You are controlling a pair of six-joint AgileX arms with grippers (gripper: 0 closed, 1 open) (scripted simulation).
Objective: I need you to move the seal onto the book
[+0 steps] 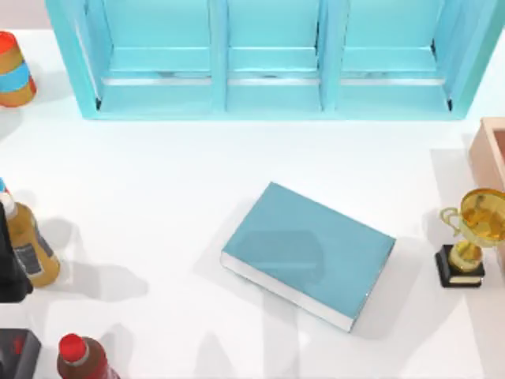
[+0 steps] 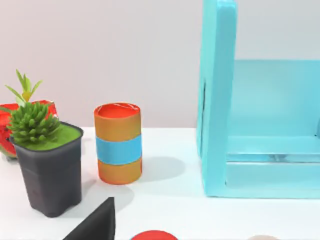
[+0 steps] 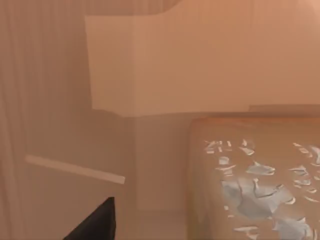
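Seal (image 3: 255, 185), a tan-brown block with a flaked pale mark on its face, sits close before the right wrist camera, ringed by tan-brown panels; whether these belong to the wooden box (image 1: 491, 150) at the table's right edge cannot be told. Right gripper (image 3: 95, 224) is next to the seal; its opening and hold cannot be determined. Left gripper (image 2: 96, 225) is near a potted succulent (image 2: 46, 160) and an orange can with a blue band (image 2: 118, 143); its opening cannot be determined either. Book (image 1: 309, 253) lies flat and turned at an angle at mid-table. A gold trophy (image 1: 469, 237) stands between book and box. Light-blue shelf unit (image 1: 272, 59) spans the rear. Two bottles (image 1: 30, 245) (image 1: 83, 359) stand at the left.
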